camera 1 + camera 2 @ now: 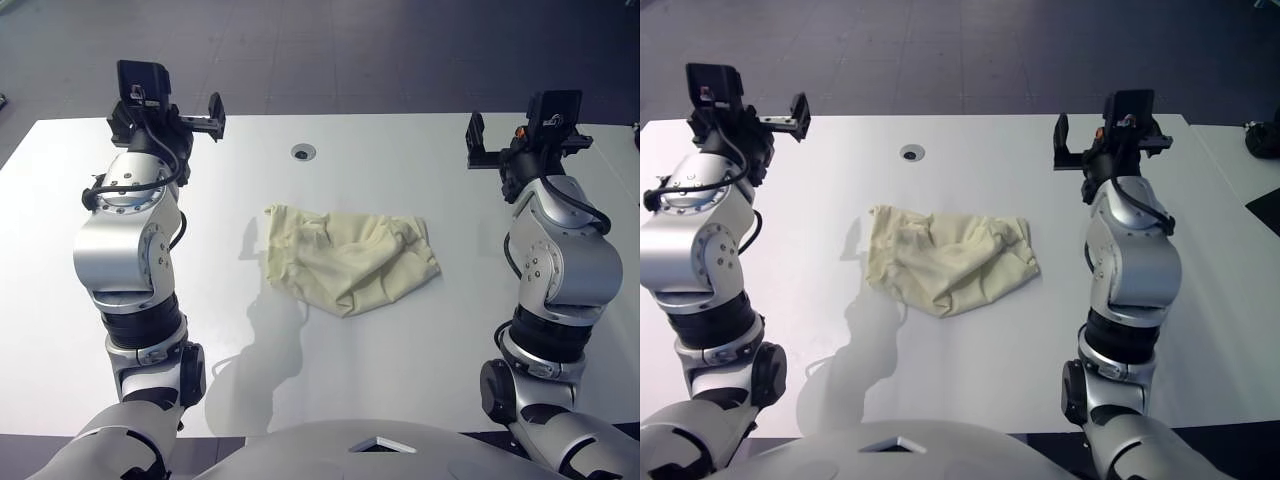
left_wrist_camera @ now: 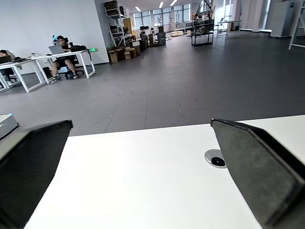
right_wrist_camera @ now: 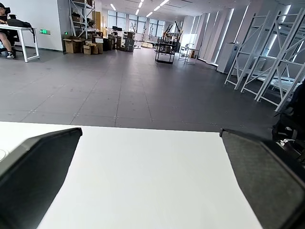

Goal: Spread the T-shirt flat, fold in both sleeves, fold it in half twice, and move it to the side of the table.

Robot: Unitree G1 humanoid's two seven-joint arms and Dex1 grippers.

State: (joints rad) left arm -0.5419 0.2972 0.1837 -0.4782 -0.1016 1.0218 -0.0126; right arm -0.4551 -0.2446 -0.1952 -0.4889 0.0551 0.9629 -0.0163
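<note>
Nearest the lens, the white surface runs smooth and matte across the lower part of the frame, and on it, at the centre of the picture, lies the T-shirt. It is a pale cream piece of soft cloth, bunched into a rough, wide lump with deep creases and rumpled folds, its lower edge sagging to a blunt point; neither sleeves nor collar can be made out in the heap. The left fingers sit in the upper left of the frame and the right fingers in the upper right, both over the far part of the surface. The shirt lies between the two, lower in the picture and well apart from each, touched by neither. Both pairs are spread wide and hold nothing: in each wrist view two dark, flat, blunt-edged slabs with a finely grained face stand far apart, with bare white surface between them. Just above the shirt, in the upper middle of the frame, a small round hole with a grey ring is set into the surface.
</note>
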